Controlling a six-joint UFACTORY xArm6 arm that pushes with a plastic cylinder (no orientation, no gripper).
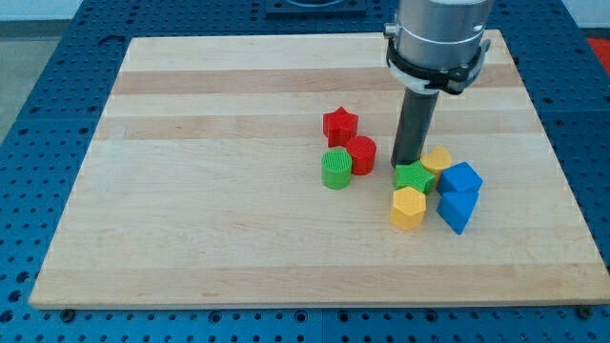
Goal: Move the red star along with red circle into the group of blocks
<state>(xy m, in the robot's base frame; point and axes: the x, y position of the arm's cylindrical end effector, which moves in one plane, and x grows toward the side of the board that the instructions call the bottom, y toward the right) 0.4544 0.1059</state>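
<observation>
The red star [339, 124] lies near the board's middle. The red circle [361, 154] touches it on its lower right. A green circle [335, 169] touches the red circle's left side. To the right is a cluster: a green star [415, 177], a yellow heart [437, 159], a yellow hexagon [408, 208] and two blue blocks [460, 178] [457, 210]. My tip [407, 164] stands between the red circle and the green star, just at the green star's upper left edge, with a small gap to the red circle.
The wooden board [191, 191] lies on a blue perforated table [38, 114]. The arm's grey body [438, 38] hangs over the board's upper right part.
</observation>
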